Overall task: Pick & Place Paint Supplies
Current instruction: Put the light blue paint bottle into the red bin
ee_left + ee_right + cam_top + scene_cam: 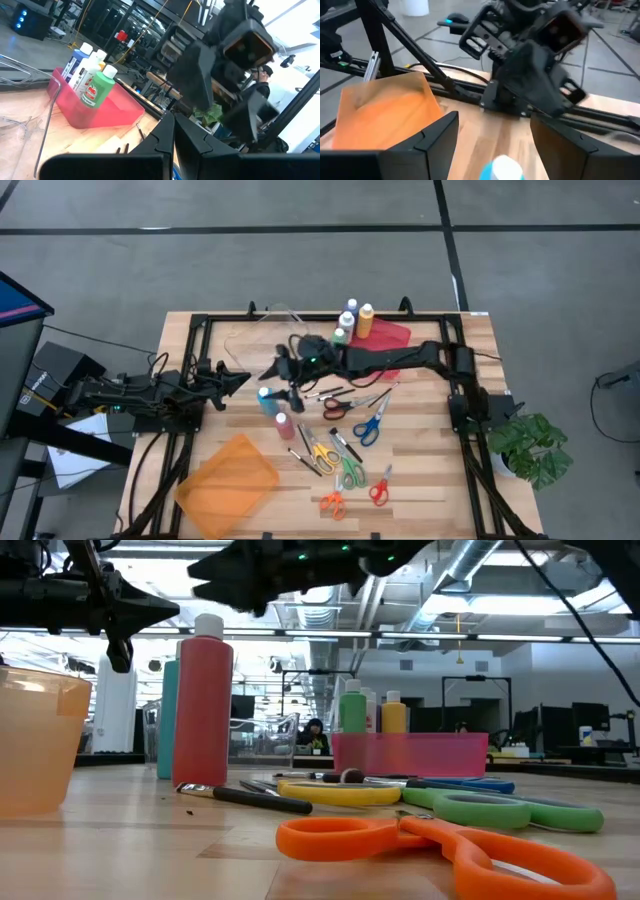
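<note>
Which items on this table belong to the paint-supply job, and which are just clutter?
Job items:
- pink paint bottle
- blue paint bottle
- paint bottles in the red bin
- red bin
- orange bin
- right hand, open above the blue bottle

Lying about:
- scissors
- brushes

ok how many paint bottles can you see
6: four bottles stand in the pink tray, a teal one and a pink one stand mid-table. Some may be hidden.
</note>
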{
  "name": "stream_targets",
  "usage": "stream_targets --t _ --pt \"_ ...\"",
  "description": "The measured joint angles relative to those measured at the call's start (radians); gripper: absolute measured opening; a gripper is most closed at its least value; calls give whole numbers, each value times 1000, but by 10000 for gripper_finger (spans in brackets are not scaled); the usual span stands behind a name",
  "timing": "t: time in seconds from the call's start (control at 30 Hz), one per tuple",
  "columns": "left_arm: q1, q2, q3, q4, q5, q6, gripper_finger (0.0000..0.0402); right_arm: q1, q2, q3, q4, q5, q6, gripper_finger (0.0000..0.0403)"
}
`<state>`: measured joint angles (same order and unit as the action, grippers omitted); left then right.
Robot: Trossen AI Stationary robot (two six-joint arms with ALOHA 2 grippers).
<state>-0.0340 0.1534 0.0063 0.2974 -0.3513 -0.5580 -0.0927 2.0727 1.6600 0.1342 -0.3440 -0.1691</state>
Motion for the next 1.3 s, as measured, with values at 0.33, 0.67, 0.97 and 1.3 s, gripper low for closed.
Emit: stream_targets --t 0.33,0.67,0.97,1.3 --pt "0 0 0 0 0 0 6 2 119 91 -42 1 -15 245" --pt "0 0 0 0 0 0 6 0 156 88 -75 -23 -22 245" --pt "0 0 0 0 0 1 6 -9 158 86 -104 -22 -23 229" --pt "0 0 0 -1 0 2 6 -25 158 86 -105 -23 -23 176"
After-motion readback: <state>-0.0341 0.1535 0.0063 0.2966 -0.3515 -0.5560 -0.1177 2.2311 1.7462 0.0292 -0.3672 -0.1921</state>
